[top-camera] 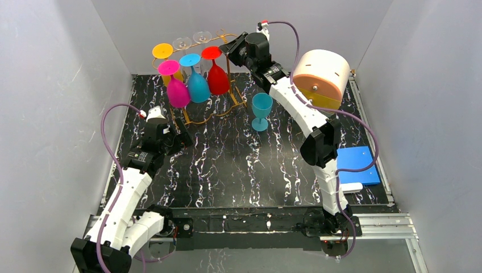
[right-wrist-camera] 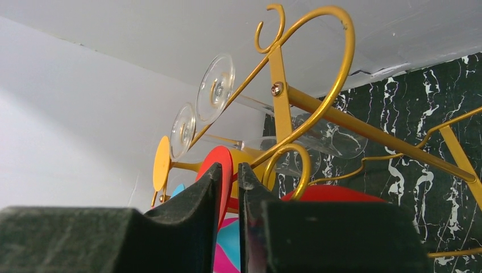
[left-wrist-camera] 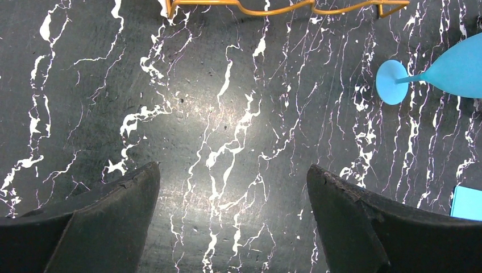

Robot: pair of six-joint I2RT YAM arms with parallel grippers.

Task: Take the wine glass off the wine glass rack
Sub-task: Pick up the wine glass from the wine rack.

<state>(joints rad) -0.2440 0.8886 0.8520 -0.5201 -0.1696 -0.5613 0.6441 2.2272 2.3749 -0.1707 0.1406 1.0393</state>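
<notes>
- My right gripper is up at the top of the wine glass rack, at its open, curled end. The fingers are drawn in to a narrow slot.
- The flat foot of the red wine glass stands edge-on in that slot, so I read this as a pinch about to close on the foot. How firm the bite will be I cannot tell.
- The red glass hangs upside down, its foot on the top rails and its bowl straight below my fingers.
- Beyond my right fingers, further along the rails, hang the blue glass, the pink glass, a yellow glass and two clear glasses.
- My left gripper hovers low over the marble table with its fingers spread wide and nothing between them. The rack's lower bar lies well ahead of it.
- A light blue glass stands upright on the table, below my right gripper and beside the rack, so one glass is already off the rack.
- As I judge it, the red glass is not yet gripped or freed.
- What is left is to grip its foot, draw it out along the rails past the curled ends, bring it down clear of the frame, and set it on the table.
- The risk I see is the foot catching on the curl just above my fingers.
</notes>
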